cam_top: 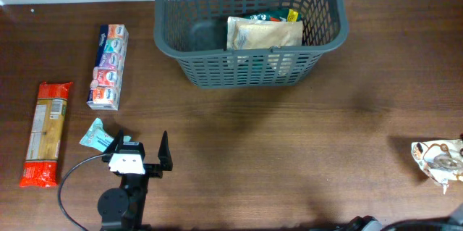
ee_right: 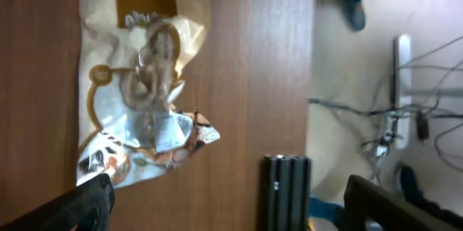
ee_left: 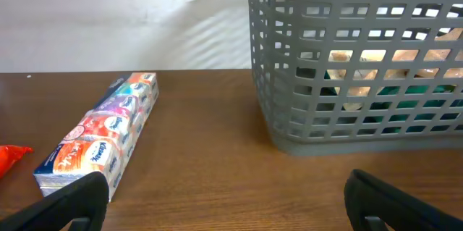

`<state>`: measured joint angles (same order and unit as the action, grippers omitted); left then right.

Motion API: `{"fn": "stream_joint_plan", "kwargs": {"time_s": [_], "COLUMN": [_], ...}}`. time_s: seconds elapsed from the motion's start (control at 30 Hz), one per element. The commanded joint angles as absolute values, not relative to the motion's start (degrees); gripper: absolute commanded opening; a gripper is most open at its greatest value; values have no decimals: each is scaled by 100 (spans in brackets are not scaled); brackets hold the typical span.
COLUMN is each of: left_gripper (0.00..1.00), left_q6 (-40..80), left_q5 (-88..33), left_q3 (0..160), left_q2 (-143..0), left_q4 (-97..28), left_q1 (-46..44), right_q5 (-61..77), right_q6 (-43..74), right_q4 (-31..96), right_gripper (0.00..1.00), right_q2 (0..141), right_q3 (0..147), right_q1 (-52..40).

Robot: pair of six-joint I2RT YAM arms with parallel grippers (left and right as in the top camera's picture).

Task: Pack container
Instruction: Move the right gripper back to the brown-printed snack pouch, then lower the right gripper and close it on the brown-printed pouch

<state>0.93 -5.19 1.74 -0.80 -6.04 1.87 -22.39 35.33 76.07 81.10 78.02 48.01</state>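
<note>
The container (cam_top: 246, 72) sits at the far middle of the counter (cam_top: 304, 151), with a beige pouch (cam_top: 264, 34) and a green packet (cam_top: 269, 17) lying inside it. At the near left, the left gripper (cam_top: 142, 141) faces it with fingers (ee_left: 72, 202) wide apart and empty, and tissue packs (cam_top: 108, 66), a pasta packet (cam_top: 45, 133) and a small teal packet (cam_top: 95, 135) lie nearby. On the right, the right gripper (ee_right: 231, 213) is spread just as wide, holding nothing, over a cream snack bag (ee_right: 137, 93) near the counter's edge.

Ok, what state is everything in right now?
Basket: upright, holding a beige pouch and a green packet.
Tissue pack: flat on the table, left.
Pasta: flat on the table, far left.
Teal wrapper: lying on the table.
Snack bag: flat on the table, right edge.
Left gripper: open, empty.
Right gripper: open, empty.
</note>
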Motion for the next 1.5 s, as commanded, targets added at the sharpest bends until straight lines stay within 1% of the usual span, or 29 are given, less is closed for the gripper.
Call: {"fn": "stream_joint_plan", "kwargs": {"time_s": [0.0, 0.3, 0.4, 0.9, 1.0, 1.17, 1.33, 1.47], "left_gripper": [99, 99, 99, 99, 99, 99, 99, 99], "left_q6": [58, 58, 58, 58, 58, 58, 58, 58], "left_q5": [-561, -561, -558, -561, -561, -561, -561, -558], "left_q3": [132, 132, 132, 132, 132, 132, 132, 132], "left_q2": [-34, -34, -34, -34, -34, -34, -34, -34], "left_q4": [-585, -585, -585, -585, -585, -585, -585, -585], "left_q1": [215, 215, 215, 215, 215, 215, 215, 215], "right_q5": [-1708, -1302, -930, -296, -272, 215, 744, 753], "right_q6": [3133, 2606, 2335, 2421, 2307, 1929, 1931, 1997], "right_q4": [7240, 6257, 5927, 4845, 4657, 4128, 3708, 3566], "right_gripper": [99, 99, 99, 99, 99, 99, 99, 99], "right_q2": [8108, 8110, 8110, 8110, 8110, 8136, 8431, 8790], "right_q3": [7507, 7148, 6949, 5533, 5387, 5157, 5116, 5116], "right_q1": [5030, 5465, 5561, 6149, 6156, 6158, 6158, 6158]}}
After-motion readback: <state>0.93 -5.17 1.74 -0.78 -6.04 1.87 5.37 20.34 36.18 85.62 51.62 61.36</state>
